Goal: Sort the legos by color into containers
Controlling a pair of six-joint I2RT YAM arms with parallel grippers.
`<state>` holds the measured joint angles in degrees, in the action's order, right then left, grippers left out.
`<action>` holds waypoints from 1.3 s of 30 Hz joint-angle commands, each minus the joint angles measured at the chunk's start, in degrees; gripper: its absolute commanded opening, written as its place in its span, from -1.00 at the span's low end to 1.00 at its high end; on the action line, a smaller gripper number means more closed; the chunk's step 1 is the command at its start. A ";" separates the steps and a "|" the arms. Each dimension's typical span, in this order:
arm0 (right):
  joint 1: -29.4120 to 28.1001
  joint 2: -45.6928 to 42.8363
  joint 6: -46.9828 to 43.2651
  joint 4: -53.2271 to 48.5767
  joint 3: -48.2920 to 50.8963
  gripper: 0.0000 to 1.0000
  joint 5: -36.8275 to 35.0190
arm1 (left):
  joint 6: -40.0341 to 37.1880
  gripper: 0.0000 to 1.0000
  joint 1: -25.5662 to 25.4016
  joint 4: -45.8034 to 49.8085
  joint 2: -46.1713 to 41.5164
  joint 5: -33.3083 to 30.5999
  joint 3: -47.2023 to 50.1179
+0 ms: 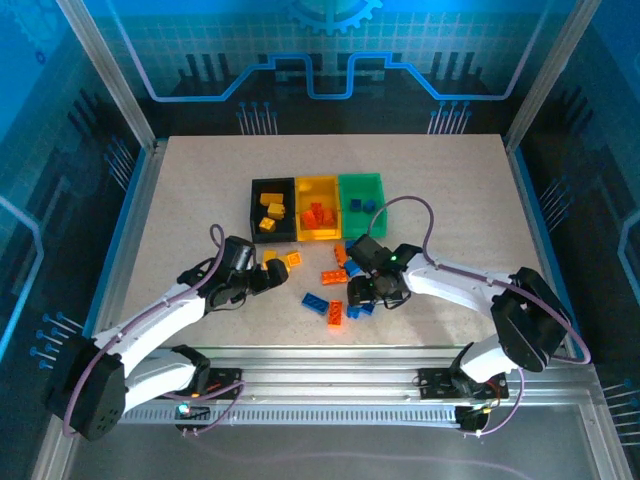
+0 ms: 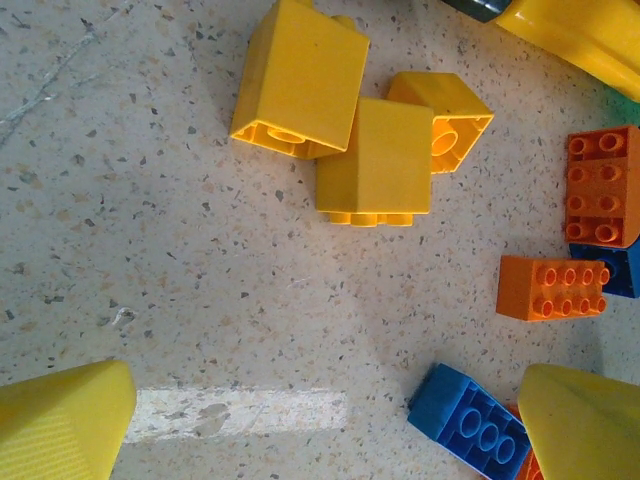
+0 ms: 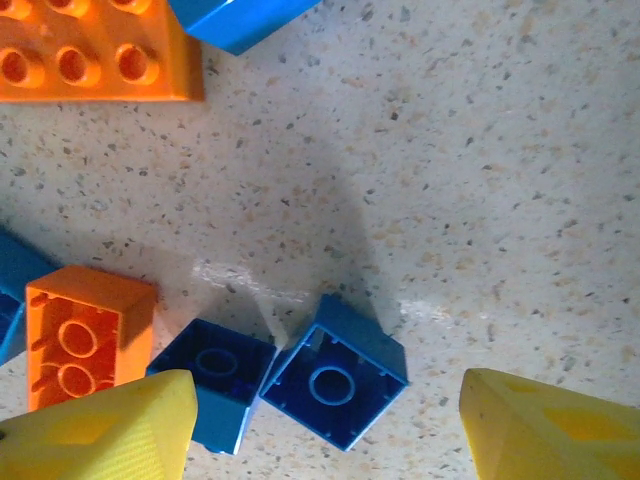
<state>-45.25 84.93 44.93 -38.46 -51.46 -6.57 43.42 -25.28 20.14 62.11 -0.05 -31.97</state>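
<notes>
The table [image 1: 200, 200] is bare except where the loose legos [image 1: 335, 290] lie scattered just in front of my bins. My right gripper [image 3: 325, 400] hangs low over them, its jaws partly spread and holding nothing. An upturned blue brick [image 3: 335, 370] sits between my fingers, turned cornerwise, with a darker blue brick [image 3: 213, 385] touching its side. I judge I should twist my wrist to square my pads to its flat faces, and edge away from that neighbour so my left finger doesn't land on it. My left gripper [image 2: 325, 400] is spread wide and empty, with three yellow bricks [image 2: 375, 160] ahead of it. The black bin [image 1: 254, 210] holds yellow pieces, the yellow bin [image 1: 317, 179] holds orange-red ones, and the green bin [image 1: 360, 177] has a few blue, so this brick belongs there.
</notes>
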 commanded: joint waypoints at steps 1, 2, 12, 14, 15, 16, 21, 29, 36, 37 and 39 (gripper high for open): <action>-0.20 -1.12 6.92 2.25 1.91 0.43 -0.93 | -0.44 0.98 0.52 -1.14 -0.11 1.55 1.44; -0.05 -1.49 8.90 3.19 2.51 0.43 -1.01 | -0.33 0.98 0.49 -1.12 -0.27 1.47 1.64; 0.80 4.02 20.14 0.18 -0.68 0.37 1.82 | -0.44 0.98 0.54 -0.19 -2.13 0.86 2.25; 0.80 4.99 20.44 -0.86 -1.01 0.36 1.76 | -0.35 0.98 0.49 -0.27 -2.33 0.82 2.52; 0.86 5.52 20.67 -1.53 -1.01 0.35 1.74 | -0.35 0.98 0.50 -0.30 -2.46 0.79 2.61; 0.89 5.81 21.06 -2.02 -0.72 0.33 1.60 | -0.43 0.98 0.46 -0.20 -2.48 0.76 2.68; 1.61 5.27 22.57 -0.85 3.15 0.15 3.18 | -0.53 0.98 0.49 -0.27 -2.53 0.52 2.55; 5.70 -0.23 19.07 -0.64 5.66 -0.30 2.69 | -0.80 0.98 0.59 0.18 -2.50 0.58 2.26; 9.15 -5.26 5.59 -3.65 -2.21 -0.40 -3.65 | -0.54 0.98 0.58 -0.29 -2.27 0.84 2.17; 9.41 -4.85 3.77 -3.57 -4.04 -0.40 -4.24 | -0.53 0.98 0.65 -0.39 -2.19 0.85 2.21; 9.91 -2.23 -0.52 -2.68 -8.93 -0.39 -4.95 | -0.33 0.98 0.62 -0.37 -2.10 0.85 2.20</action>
<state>-36.27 81.32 52.64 -41.10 -54.46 -7.92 43.42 -25.21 19.59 60.47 0.10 -30.09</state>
